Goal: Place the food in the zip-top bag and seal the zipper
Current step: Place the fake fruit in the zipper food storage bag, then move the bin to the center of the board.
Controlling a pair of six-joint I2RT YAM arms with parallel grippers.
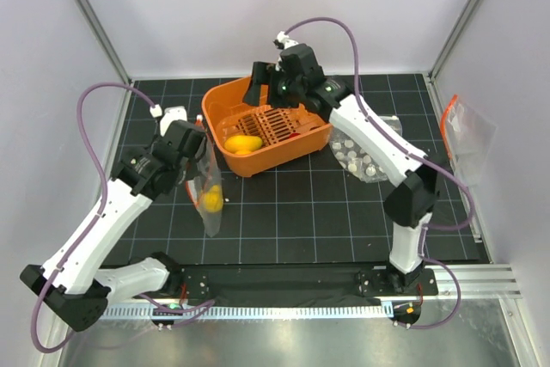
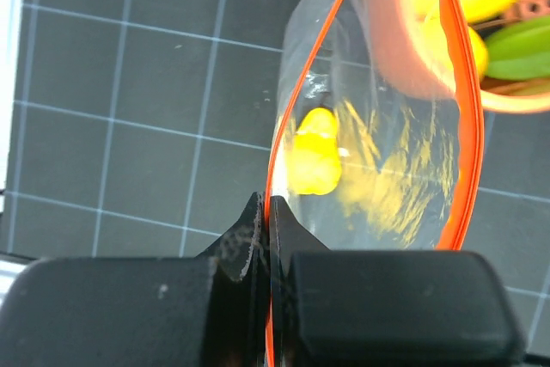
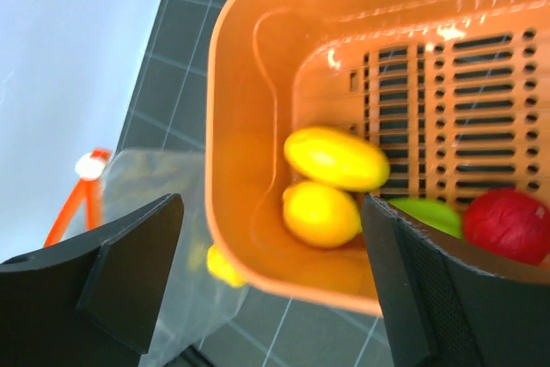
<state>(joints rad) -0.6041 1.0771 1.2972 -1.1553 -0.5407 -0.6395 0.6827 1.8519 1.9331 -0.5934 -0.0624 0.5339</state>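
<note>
Two robot arms on a black gridded counter: one holds up a zip-top bag, the other is over an orange basket.

The left hand is pinched tight on the bag's edge at the orange-red zipper, and the bag hangs just left of the basket with its mouth gaping. One yellow piece lies inside the bag. The right hand, fingers spread wide, hovers over the basket, apparently touching nothing. In the basket lie two yellow pieces, a green piece and a red piece.
</note>
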